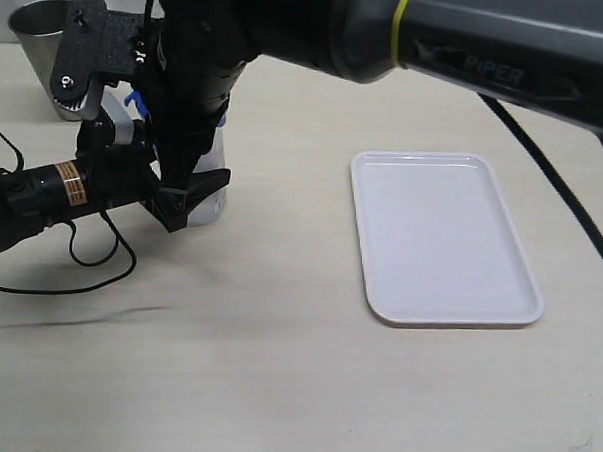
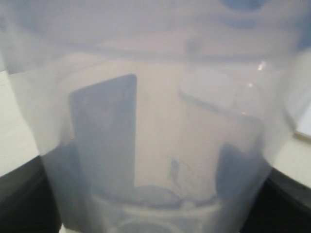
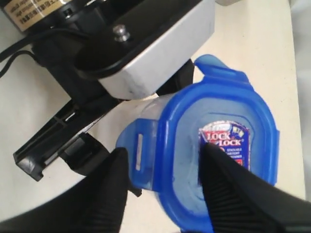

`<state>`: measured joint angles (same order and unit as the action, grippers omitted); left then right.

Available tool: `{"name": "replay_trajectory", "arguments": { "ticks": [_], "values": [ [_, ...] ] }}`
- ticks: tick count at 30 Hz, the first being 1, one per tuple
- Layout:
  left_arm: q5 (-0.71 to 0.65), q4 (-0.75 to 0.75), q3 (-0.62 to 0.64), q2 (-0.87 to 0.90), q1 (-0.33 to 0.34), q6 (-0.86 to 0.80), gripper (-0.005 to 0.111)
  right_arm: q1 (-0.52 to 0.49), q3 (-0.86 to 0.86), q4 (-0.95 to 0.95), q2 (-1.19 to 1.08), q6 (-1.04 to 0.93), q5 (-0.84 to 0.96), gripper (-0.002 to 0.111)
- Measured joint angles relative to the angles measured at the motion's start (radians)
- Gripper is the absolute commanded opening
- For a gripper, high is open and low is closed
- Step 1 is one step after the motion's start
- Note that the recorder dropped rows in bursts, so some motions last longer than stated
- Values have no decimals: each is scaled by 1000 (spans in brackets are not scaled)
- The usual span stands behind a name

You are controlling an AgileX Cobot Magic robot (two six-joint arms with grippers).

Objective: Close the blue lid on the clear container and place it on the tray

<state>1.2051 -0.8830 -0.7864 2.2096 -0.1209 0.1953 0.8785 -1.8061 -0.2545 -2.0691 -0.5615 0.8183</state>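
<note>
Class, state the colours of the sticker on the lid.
Sticker: red and white, on the blue lid; clearest in right wrist view.

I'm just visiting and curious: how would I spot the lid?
Start at the white tray and look left to the clear container near the metal cup. The lid sits on it: the only bright blue thing, with a red-and-white sticker on top.

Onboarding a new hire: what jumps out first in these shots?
The bright blue lid sits on the clear container, the right end effector straddling one edge of it. The left end effector grips the container at the exterior view's left, under crowding black arms. The white tray lies apart to the right.
</note>
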Motion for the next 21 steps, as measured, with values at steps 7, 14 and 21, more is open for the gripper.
{"name": "replay_trajectory", "arguments": {
  "ticks": [7, 14, 21],
  "values": [
    [-6, 20, 0, 0, 0, 6, 0, 56, -15, -153, -40, 7, 5, 35],
    [-8, 22, 0, 0, 0, 6, 0, 65, -23, -189, -65, 15, 1, 32],
    [-8, 22, 0, 0, 0, 6, 0, 65, -27, -193, -67, 15, 7, 23]
  ]
}}
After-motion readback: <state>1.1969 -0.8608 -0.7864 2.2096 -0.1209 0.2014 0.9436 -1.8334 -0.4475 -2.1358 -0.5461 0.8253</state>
